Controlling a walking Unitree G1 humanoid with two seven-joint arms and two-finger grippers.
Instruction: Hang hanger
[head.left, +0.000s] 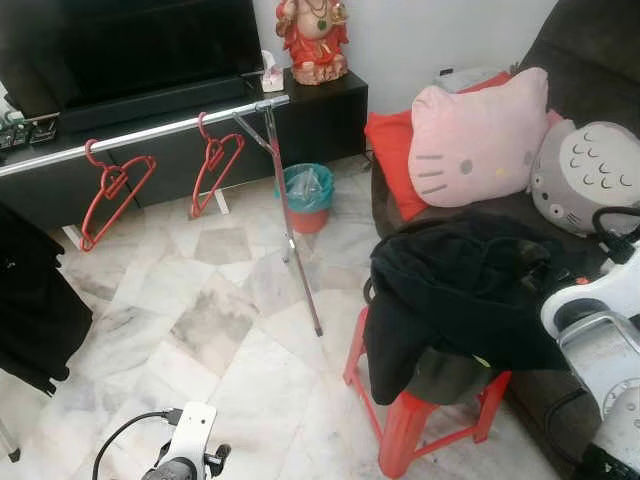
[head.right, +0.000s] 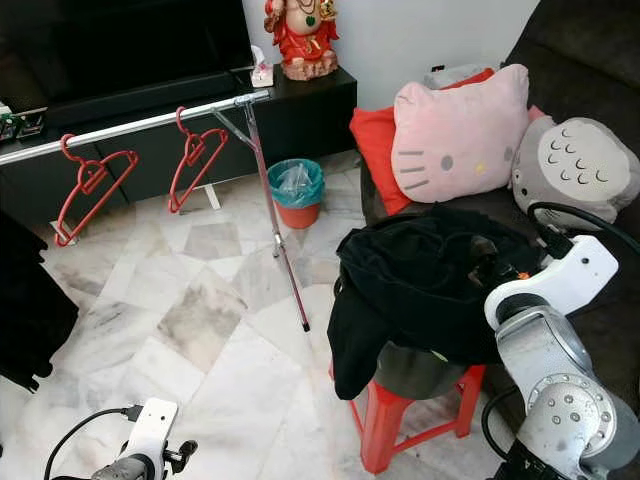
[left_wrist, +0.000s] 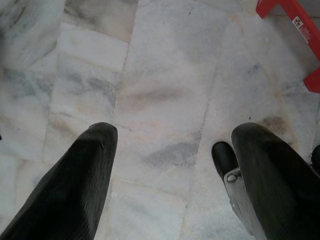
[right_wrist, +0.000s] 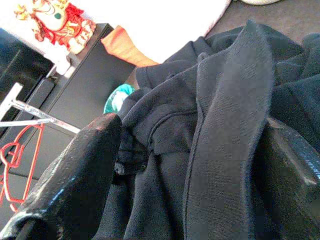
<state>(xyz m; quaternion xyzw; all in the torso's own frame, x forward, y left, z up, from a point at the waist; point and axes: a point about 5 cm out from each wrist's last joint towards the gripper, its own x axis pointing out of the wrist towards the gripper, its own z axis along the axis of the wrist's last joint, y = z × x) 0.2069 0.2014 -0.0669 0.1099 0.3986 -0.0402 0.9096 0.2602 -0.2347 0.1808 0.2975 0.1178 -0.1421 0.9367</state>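
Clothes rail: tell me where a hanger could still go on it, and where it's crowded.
Free: the rail between the two red hangers, and between the right hanger and the rail's end. Crowded: the stool under black clothes, with the right gripper over them.

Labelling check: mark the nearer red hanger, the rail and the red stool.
red hanger (head.left: 213, 160), left eye view, on its shoulder frame.
rail (head.left: 150, 132), left eye view, bare bar between the two hangers.
red stool (head.left: 404, 432), left eye view, on its front leg.
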